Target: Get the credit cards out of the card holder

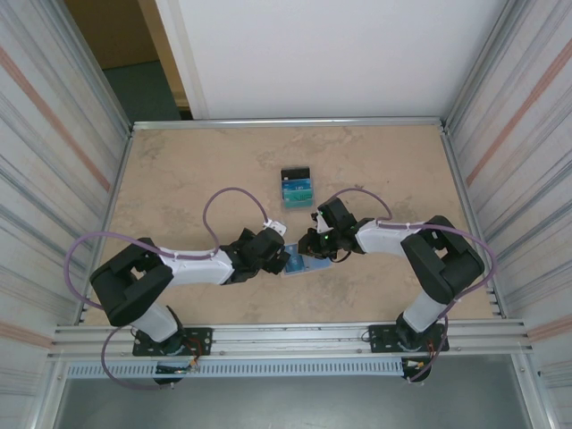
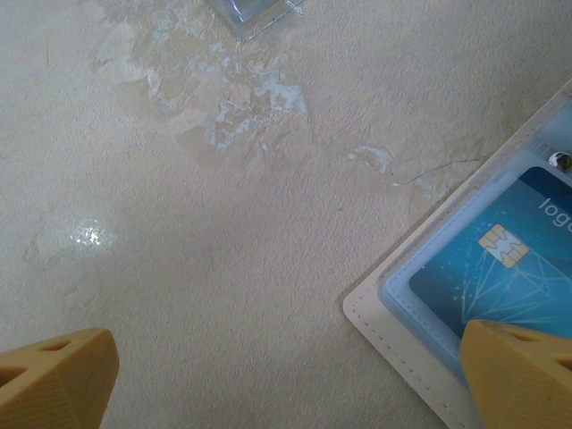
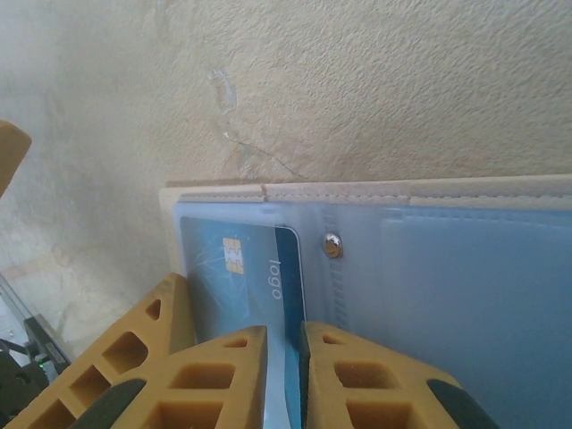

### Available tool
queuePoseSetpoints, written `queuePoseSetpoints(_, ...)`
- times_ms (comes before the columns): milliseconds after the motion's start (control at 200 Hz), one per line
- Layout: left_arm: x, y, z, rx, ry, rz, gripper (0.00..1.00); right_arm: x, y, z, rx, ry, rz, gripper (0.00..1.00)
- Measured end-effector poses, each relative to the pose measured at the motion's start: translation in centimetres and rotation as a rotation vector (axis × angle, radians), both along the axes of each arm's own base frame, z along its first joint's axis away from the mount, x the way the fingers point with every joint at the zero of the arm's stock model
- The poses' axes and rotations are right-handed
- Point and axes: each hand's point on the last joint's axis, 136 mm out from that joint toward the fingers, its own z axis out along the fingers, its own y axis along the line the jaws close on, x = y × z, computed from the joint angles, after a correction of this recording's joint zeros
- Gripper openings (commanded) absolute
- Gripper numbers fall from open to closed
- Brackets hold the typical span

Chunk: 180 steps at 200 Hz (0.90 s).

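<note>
The card holder (image 1: 298, 266) lies open on the table between my two grippers, its beige stitched rim (image 3: 357, 192) framing a pale blue lining. A blue credit card (image 3: 237, 268) with a gold chip sits in the left sleeve. My right gripper (image 3: 302, 357) is still partly open at that card's right edge, one finger on each side of it. My left gripper (image 2: 286, 384) stands wide open over the holder's corner (image 2: 402, 331). Its right fingertip (image 2: 523, 375) lies over the blue credit card (image 2: 500, 277), and its left fingertip hangs over bare table.
A small pile of cards (image 1: 297, 189), teal with a black one on top, lies on the table beyond the holder. A metal snap stud (image 3: 332, 245) sits at the holder's fold. Corrugated walls close in both sides. A metal rail runs along the near edge.
</note>
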Motion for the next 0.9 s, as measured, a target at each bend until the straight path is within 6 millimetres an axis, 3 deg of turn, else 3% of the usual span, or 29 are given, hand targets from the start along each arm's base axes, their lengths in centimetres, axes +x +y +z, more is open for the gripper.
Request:
queuePoseSetpoints(571,0.02,0.04,0.01,0.004,-0.002,0.0,0.99,0.2,-0.44,-0.38,0.013,0.007,-0.019,0.15)
queuePoseSetpoints(902,0.03,0.15,-0.02,0.009,-0.003,0.002,0.99,0.13,-0.07,-0.15,0.058,0.003,-0.014,0.09)
